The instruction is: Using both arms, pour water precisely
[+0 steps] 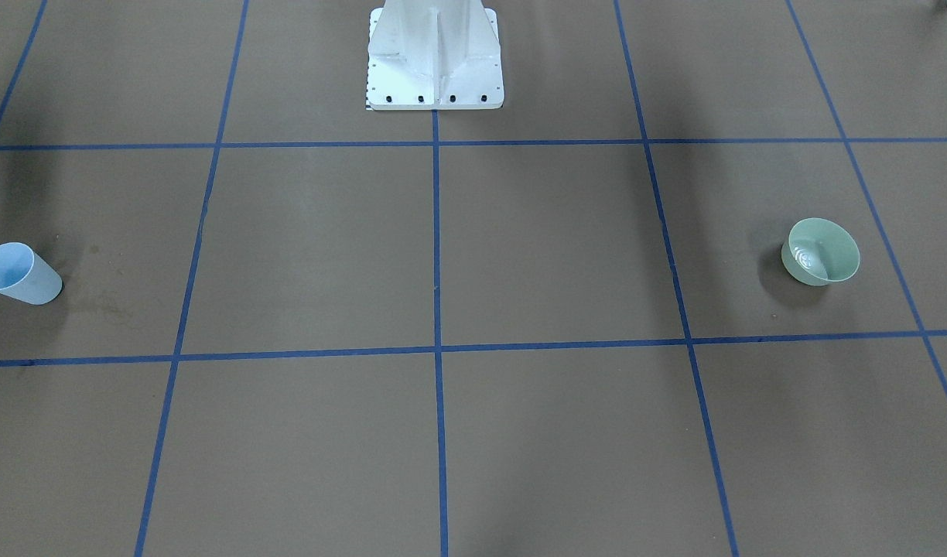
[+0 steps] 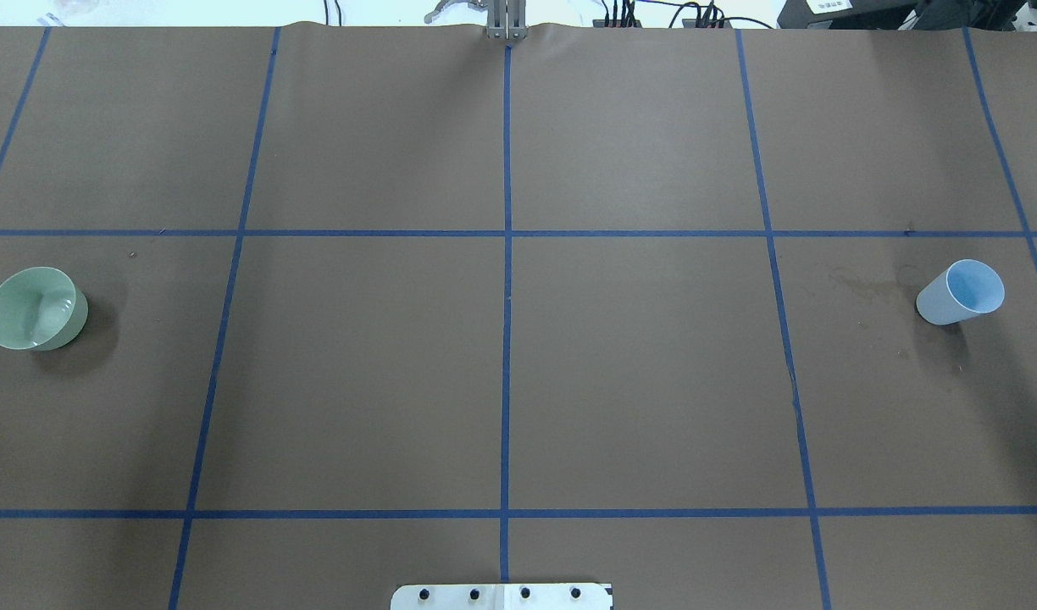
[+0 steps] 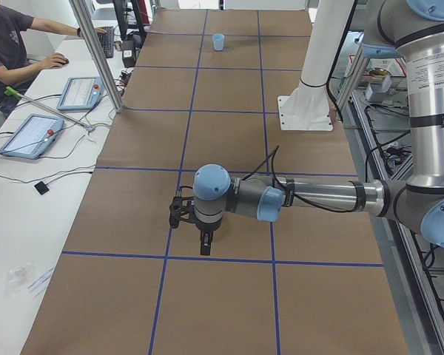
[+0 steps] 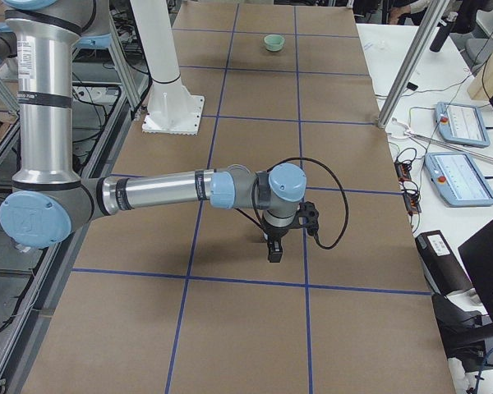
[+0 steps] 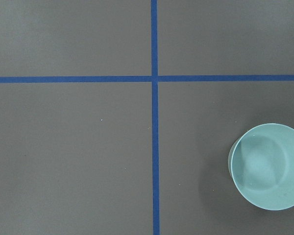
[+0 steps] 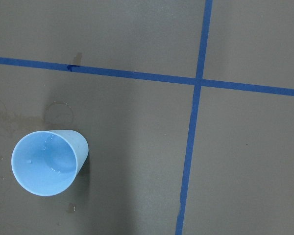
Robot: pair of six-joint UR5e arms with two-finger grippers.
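A pale green bowl (image 1: 822, 251) stands on the robot's left side of the brown table (image 2: 501, 364); it also shows in the overhead view (image 2: 36, 308) and the left wrist view (image 5: 268, 167). The water (image 1: 806, 257) shows as white glints in its bottom. A light-blue cup (image 1: 18, 274) stands upright on the robot's right side (image 2: 962, 291), with only droplets inside in the right wrist view (image 6: 48, 162). The left gripper (image 3: 205, 243) hangs high over the bowl's area, the right gripper (image 4: 274, 246) high over the cup's area. I cannot tell whether either is open or shut.
Damp stains (image 2: 857, 284) lie beside the cup. The white bolted pedestal (image 1: 435, 58) stands at the robot's edge. Blue tape lines grid the table. An operator (image 3: 7, 44), tablets (image 3: 29, 135) and metal posts (image 3: 96, 52) are along the far side.
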